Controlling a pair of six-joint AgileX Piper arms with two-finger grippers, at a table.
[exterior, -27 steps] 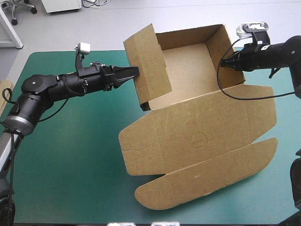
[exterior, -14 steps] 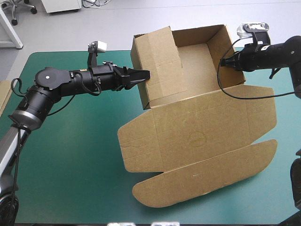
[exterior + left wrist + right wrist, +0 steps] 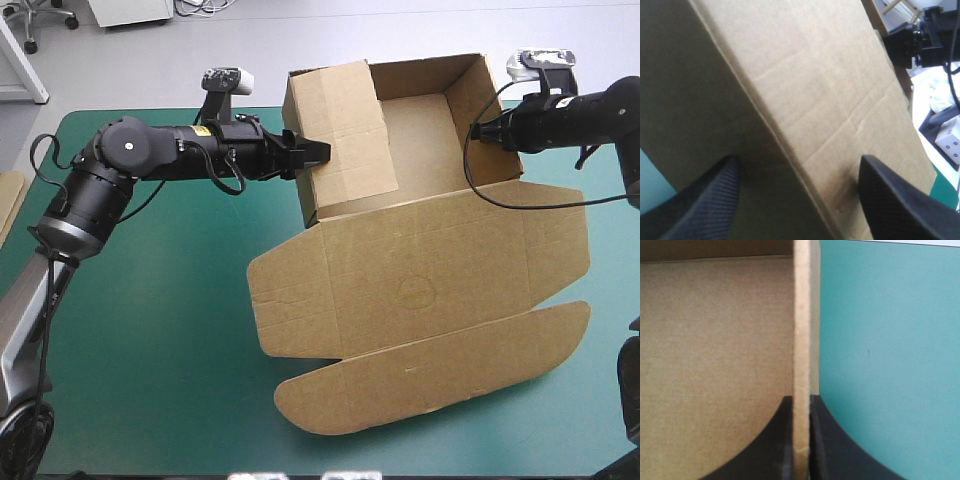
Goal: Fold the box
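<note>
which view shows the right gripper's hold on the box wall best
The right wrist view: the right gripper is shut on the box, a black finger each side of its wall's edge. The high view shows the fingers there only small, partly hidden; the left wrist view catches it far off.

tabletop (image 3: 150, 350) with teal-green cover, box (image 3: 420, 290) of brown board on its right half, walls raised at far side, lid flat toward near edge, board edge (image 3: 8, 200) at left edge

A teal-green table (image 3: 150, 350) with brown board (image 3: 8, 205) at its left edge.
</note>
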